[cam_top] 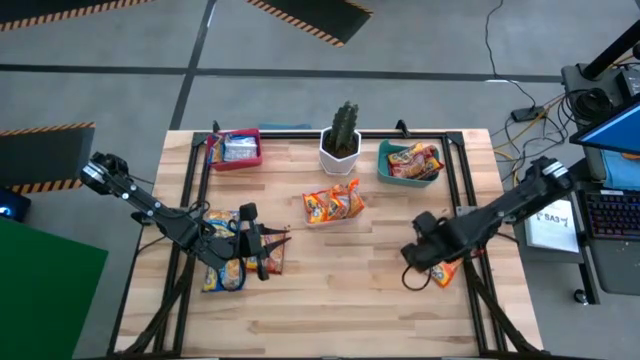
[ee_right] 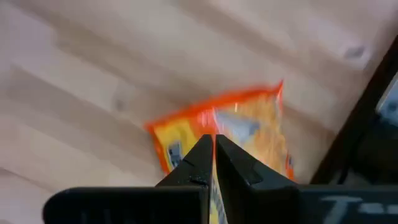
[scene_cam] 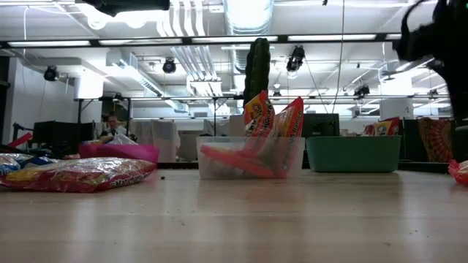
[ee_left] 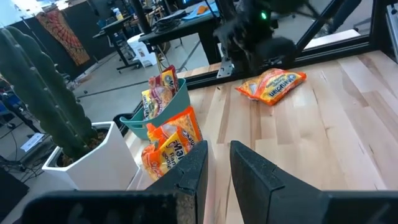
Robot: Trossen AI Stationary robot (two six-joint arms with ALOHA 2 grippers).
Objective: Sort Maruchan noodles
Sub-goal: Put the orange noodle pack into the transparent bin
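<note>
Several ramen packets lie in a pile (cam_top: 228, 262) at the table's near left; my left gripper (cam_top: 281, 241) hovers above their right edge, open by a narrow gap and holding nothing (ee_left: 217, 165). A few orange packets (cam_top: 333, 203) stand in a clear bin in front of the white cactus pot (cam_top: 340, 148). More packets sit in the red bin (cam_top: 236, 150) and the teal bin (cam_top: 410, 163). One orange packet (cam_top: 446, 272) lies flat near the right edge. My right gripper (ee_right: 213, 142) is shut above it; the low view shows that packet (scene_cam: 461, 172) resting on the table.
The cactus in its white pot (scene_cam: 256, 69) stands mid-table at the far side, between the red bin (scene_cam: 121, 152) and the teal bin (scene_cam: 353, 153). A black frame runs along the table's sides (cam_top: 462, 170). Bare wood lies across the near middle (cam_top: 340, 290).
</note>
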